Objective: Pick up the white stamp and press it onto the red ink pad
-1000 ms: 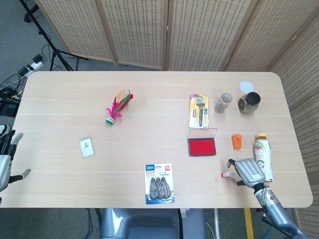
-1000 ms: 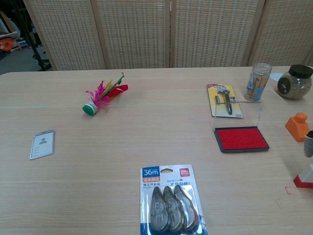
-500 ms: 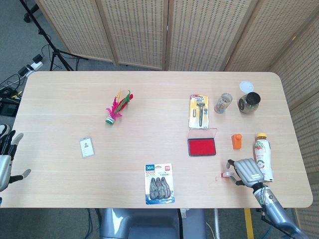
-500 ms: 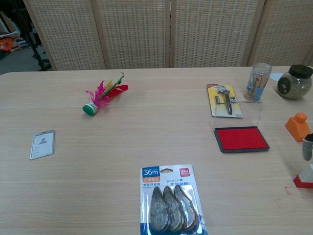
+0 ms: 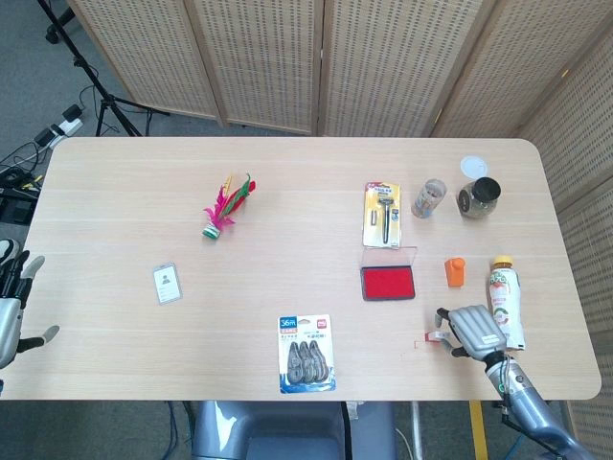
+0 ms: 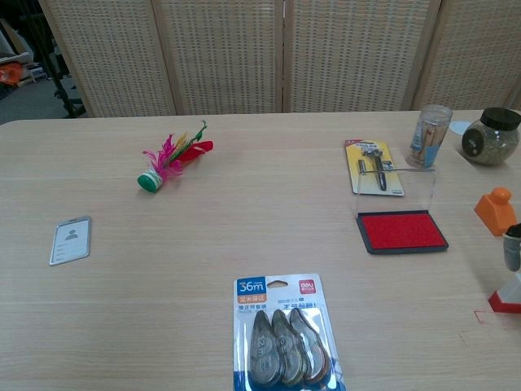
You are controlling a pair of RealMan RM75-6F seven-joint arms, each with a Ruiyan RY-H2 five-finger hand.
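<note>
**Kid:** What's on the big bench (image 5: 287, 182)?

**Me:** Lots of stuff. A pack of tape rollers (image 5: 306, 353) lies near the front edge. A drink bottle (image 5: 506, 299) lies by the right edge. A razor in a yellow card (image 5: 384, 216), two jars (image 5: 478, 197) near the back right corner, a pink feather toy (image 5: 222, 209), a name card (image 5: 167, 283) and a little orange thing (image 5: 455, 271).

**Kid:** Where's the red ink pad?

**Me:** The red ink pad (image 5: 388, 283) sits right of the middle, lid standing open. It is clean and bare.

**Kid:** And the white stamp?

**Me:** The white stamp (image 5: 436, 336) stands near the front right corner, well apart from the pad. It has a red base, seen in the chest view (image 6: 510, 296).

**Kid:** Did anything just move?

**Me:** Hardly. The right hand (image 5: 473, 332) has stayed in place at the stamp since a second ago. The stamp has not lifted.

**Kid:** Is it holding it?

**Me:** I cannot tell. Its fingers (image 5: 444, 316) curl around the stamp, but the grip is hidden. The left hand (image 5: 11, 309) waits off the left edge, fingers spread, holding nothing.

**Kid:** So what's left?

**Me:** I think all of it: grab, lift, carry, press.
</note>
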